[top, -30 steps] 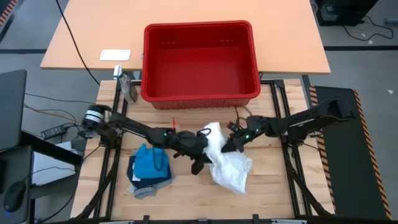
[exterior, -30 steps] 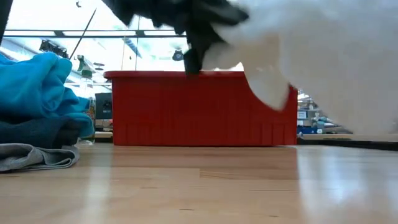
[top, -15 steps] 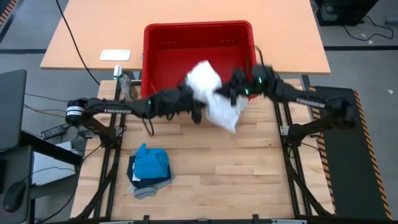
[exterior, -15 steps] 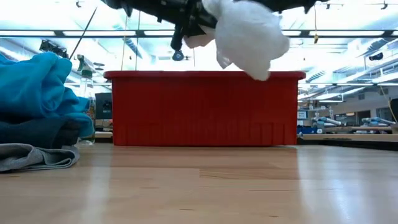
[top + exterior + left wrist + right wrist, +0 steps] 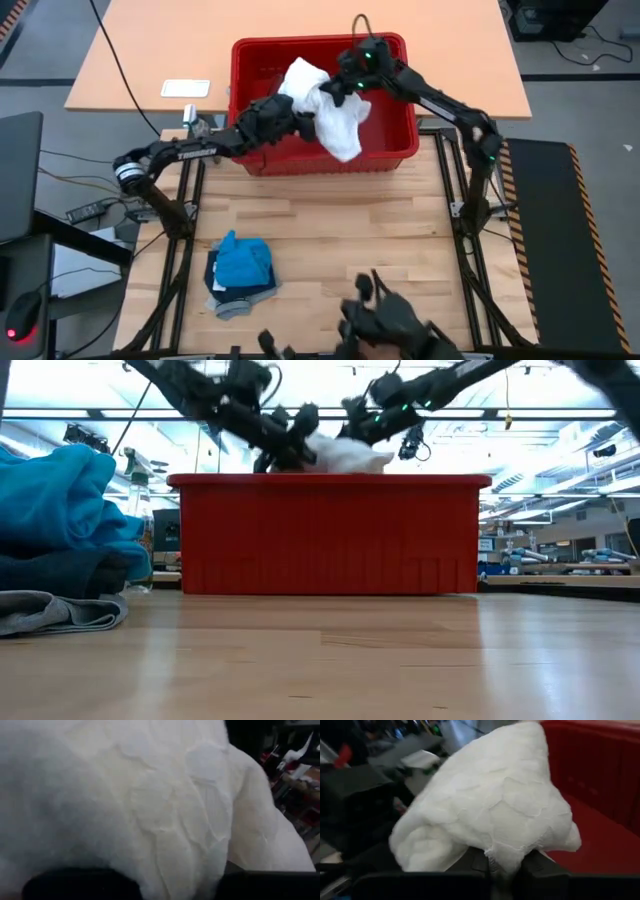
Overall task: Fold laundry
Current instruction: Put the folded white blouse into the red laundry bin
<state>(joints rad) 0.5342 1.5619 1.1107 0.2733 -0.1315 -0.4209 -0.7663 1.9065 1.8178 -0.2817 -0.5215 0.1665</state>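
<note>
The white cloth point(image 5: 328, 118) hangs bunched over the red basket point(image 5: 320, 41) at the table's far side, and shows just above the basket's rim in the low view point(image 5: 345, 452). My left gripper point(image 5: 292, 103) is shut on its left side, my right gripper point(image 5: 338, 90) on its upper right. The cloth fills the left wrist view point(image 5: 150, 810). A bright blue garment point(image 5: 243, 260) lies on a navy one point(image 5: 60, 570), which lies on a grey one point(image 5: 50, 610), stacked at the near left. My left gripper reaches in level from the table's left and holds the cloth's bunched left part point(image 5: 300, 90). The cloth itself covers the place of contact. My right gripper pinches a gathered fold of the cloth point(image 5: 502, 856) between its two fingers, coming from the right and slanting slightly down. The cloth hangs slack below both grippers, its lower end point(image 5: 345, 148) above the basket's near rim.
The basket's red wall point(image 5: 320, 535) stands across the table's far side. Bare wooden table point(image 5: 380, 240) lies between the basket and the stack. A dark shape point(image 5: 390, 320) shows at the near edge. A spray bottle point(image 5: 138, 510) stands far left.
Both grippers have risen and gone toward the table's far edge, carrying the white cloth between them. The cloth, which hung low over the table's middle, has been lifted clear and now hangs over the red basket.
</note>
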